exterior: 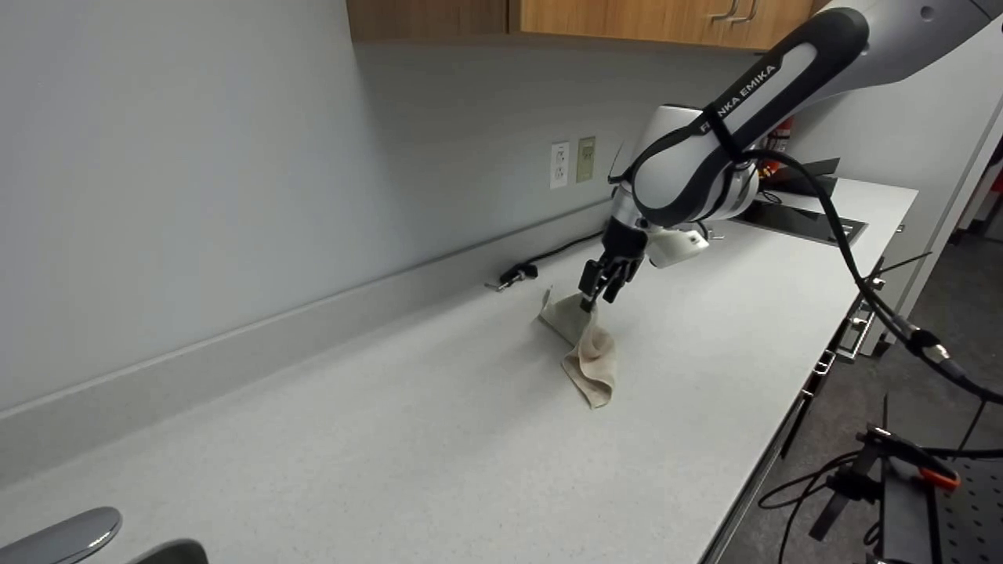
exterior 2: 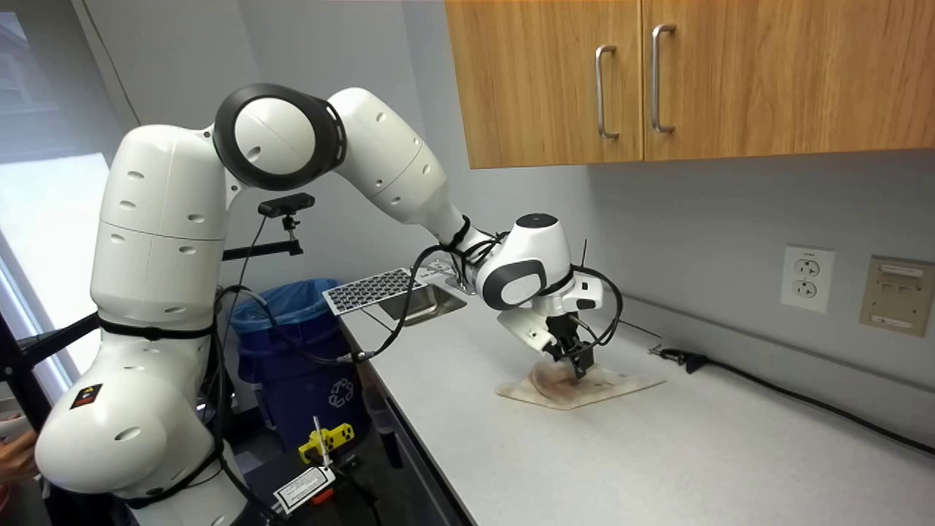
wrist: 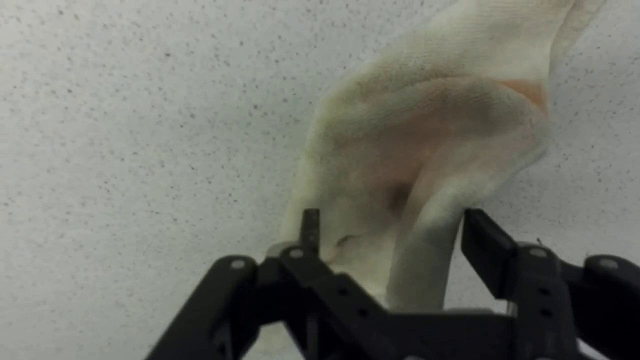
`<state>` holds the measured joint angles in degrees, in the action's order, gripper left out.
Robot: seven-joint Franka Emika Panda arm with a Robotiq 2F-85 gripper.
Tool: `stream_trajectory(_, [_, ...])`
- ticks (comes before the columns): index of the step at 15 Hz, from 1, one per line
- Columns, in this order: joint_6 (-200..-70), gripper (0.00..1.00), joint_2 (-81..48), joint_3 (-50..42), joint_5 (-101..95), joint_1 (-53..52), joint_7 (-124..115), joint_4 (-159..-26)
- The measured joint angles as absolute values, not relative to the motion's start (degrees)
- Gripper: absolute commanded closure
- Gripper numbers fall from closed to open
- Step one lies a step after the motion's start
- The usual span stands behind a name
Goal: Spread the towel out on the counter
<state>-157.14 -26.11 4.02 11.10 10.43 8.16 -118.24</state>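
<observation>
1. The gripper [wrist: 390,215]: jaws apart, a fold of towel [wrist: 425,135] between them.
2. Towel rumpled beneath the gripper, on the tabletop [exterior: 439,439].
3. Above the gripper, the arm [exterior: 791,90] reads "EMIKA", preceding word partly covered.

Beige soft-cloth towel [exterior: 594,366] is on the long, flat, white speckled counter [exterior: 376,454]. Only partly spread: bunched mid-length, a rounded fold raised, pinkish-brown patches in and around it. Wrist view gives a narrow ridge running down from that fold. In an exterior view, it tapers to a pointed corner [exterior 2: 643,383] beside the bunch.
</observation>
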Motion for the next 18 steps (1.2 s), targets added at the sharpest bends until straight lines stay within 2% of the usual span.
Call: stream_trajectory(18, [-157.14, 0.0, -26.09, 2.44, 10.23, 10.1, 8.1, -118.63])
